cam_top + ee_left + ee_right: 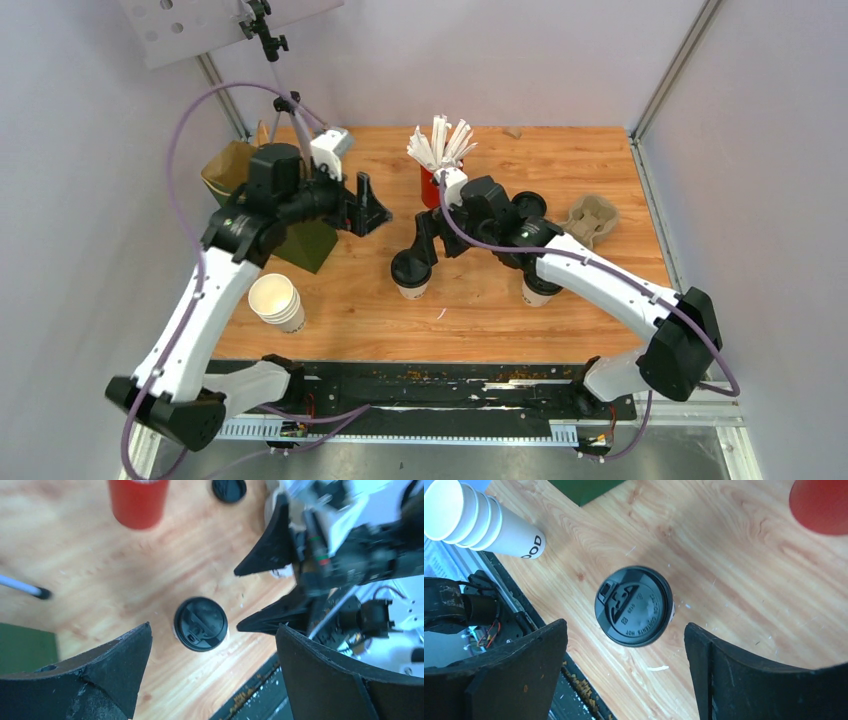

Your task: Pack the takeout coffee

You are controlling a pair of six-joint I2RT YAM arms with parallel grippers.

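Takeout coffee [411,272] stands upright near the middle of the wooden table [560,160], a little toward its near edge. The table is pale orange plank with fine white specks, and a black strip littered with crumbs runs along the near edge. Plain pale walls [500,60] close you in on three sides, with metal posts at the far corners. A green paper bag [312,247] sits by the left edge, a red cup of white sticks [430,185] at the far middle, a cardboard cup carrier [588,222] toward the right edge, and a stack of white paper cups [277,302] stands upright near the left near corner. The coffee is a small white paper cup under a round black lid with a sip hole and raised lettering. Your right gripper [625,626] hangs over it, spread wide, fingers clear of the lid on both sides, holding nothing. Your left gripper [214,630] is fully spread and empty too.
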